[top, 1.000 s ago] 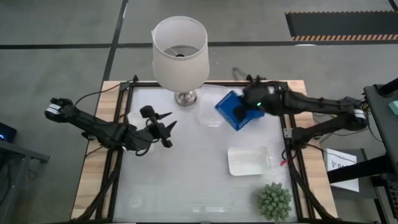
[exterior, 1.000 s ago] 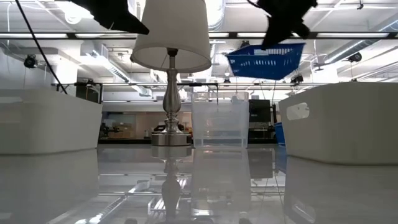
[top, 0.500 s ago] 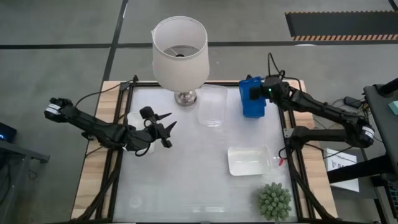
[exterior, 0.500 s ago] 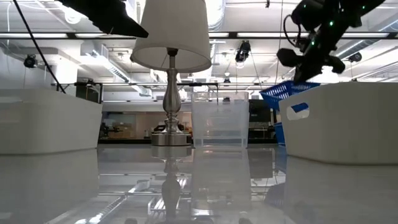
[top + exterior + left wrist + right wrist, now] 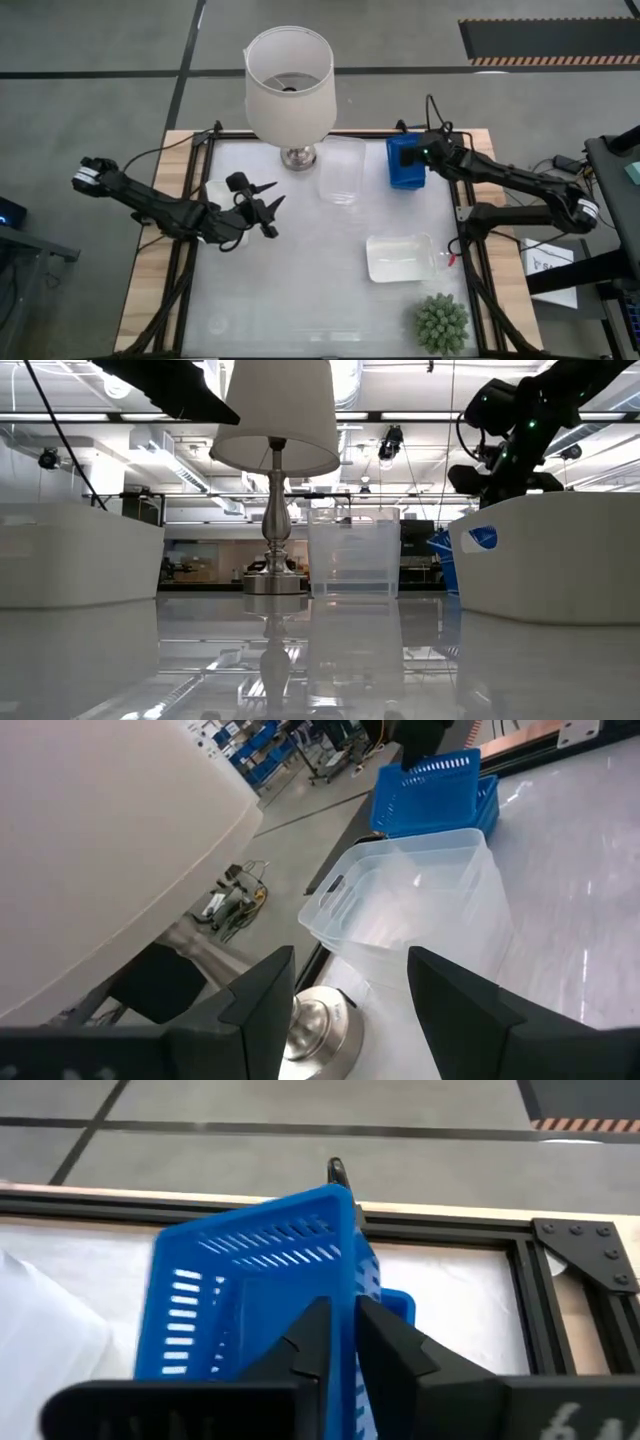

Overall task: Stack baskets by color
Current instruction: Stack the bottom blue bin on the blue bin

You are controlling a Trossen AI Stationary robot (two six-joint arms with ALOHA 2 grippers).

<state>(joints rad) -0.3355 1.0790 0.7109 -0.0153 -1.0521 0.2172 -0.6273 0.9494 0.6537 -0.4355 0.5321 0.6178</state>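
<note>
My right gripper [image 5: 343,1342] is at the table's far right corner, shut on a blue basket [image 5: 403,163]. That basket sits in a second blue basket [image 5: 487,805] beneath it. Left of them, by the lamp's foot, is a stack of clear baskets [image 5: 340,175]. One white basket [image 5: 400,257] lies at the right, and another white one [image 5: 215,195] lies under my left arm. My left gripper [image 5: 268,205] hangs open above the table's left half, holding nothing. My right gripper pinches one side wall of the blue basket at its rim [image 5: 346,1285], one finger inside the basket and one outside. The fingers slant down from the table's right side. The basket sits slightly tilted, its bottom in the second blue basket [image 5: 397,1305].
A lamp with a white shade [image 5: 290,85] stands at the far edge, its metal foot [image 5: 298,156] beside the clear baskets. A spiky green plant [image 5: 441,322] stands at the near right corner. A black frame [image 5: 462,215] borders the table.
My right gripper has carried the blue basket from above the table's middle toward the far right corner and down. Its wrist has rolled on the way. The basket, earlier lifted clear and tilted, has turned square to the table and now sits in the second blue basket.
</note>
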